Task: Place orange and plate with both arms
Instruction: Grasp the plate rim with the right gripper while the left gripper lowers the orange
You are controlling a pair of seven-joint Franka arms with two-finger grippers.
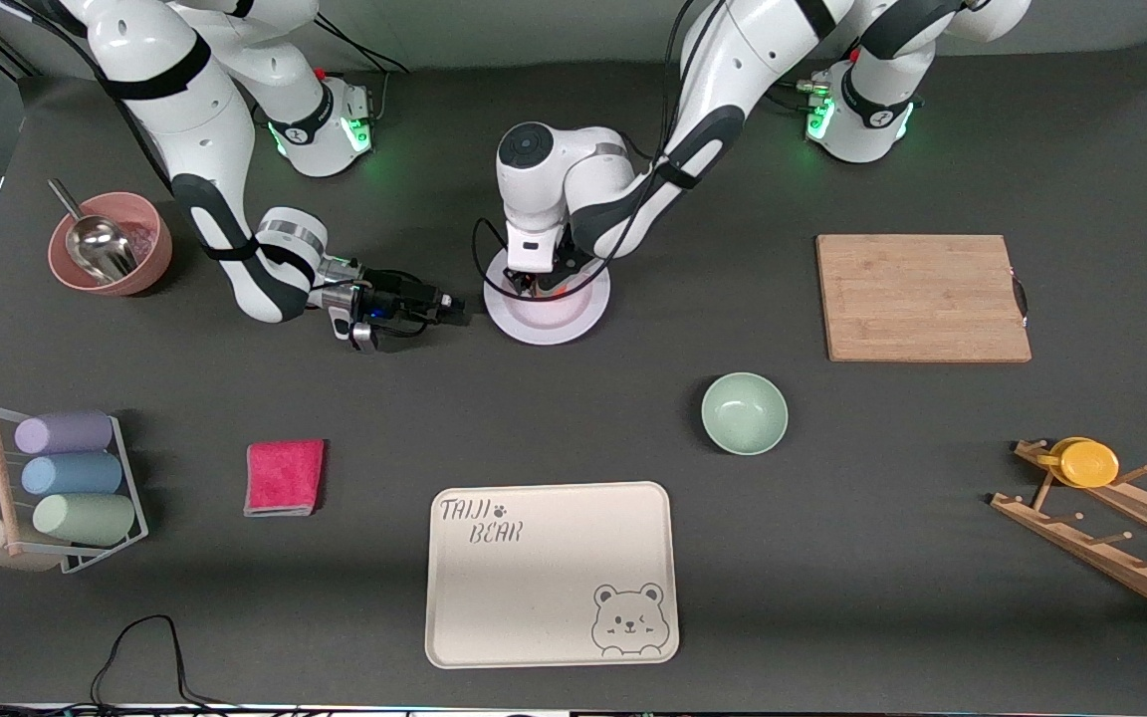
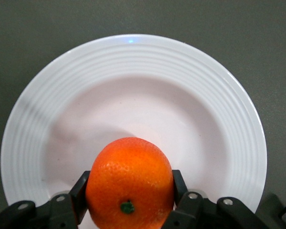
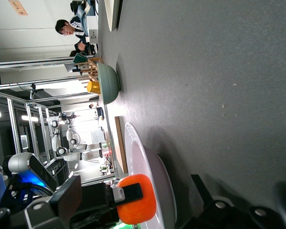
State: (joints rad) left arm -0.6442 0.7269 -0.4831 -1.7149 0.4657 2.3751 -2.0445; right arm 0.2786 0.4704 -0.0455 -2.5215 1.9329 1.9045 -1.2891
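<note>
A: How is the left gripper (image 2: 128,200) set?

B: It is closed on the orange (image 2: 129,183), one finger pressed to each side of the fruit, the green stem end turned toward the wrist camera. The fruit is held directly over the well of the plate (image 2: 219,90). From the right wrist view the orange (image 3: 136,205) appears just above the plate's surface; whether contact has been made cannot be told.

A: And the plate itself?

B: It is seen on the tabletop (image 1: 633,418) between the two bases, farther from the front camera than the green bowl (image 1: 744,412) and the bear tray (image 1: 551,574).

A: What of the right gripper (image 1: 454,304)?

B: It is held low and level, just beside the plate's rim (image 1: 504,324) on the side toward the right arm's end, fingers pointed at the rim. Nothing is gripped; the fingers are fully parted.

A: On what does the coming move turn?

B: Probably on the drop being straight down: the well lies directly beneath the fruit, so only a release seems needed. The right gripper is the nearer one to the rim, and the plate would likely be taken there.
</note>
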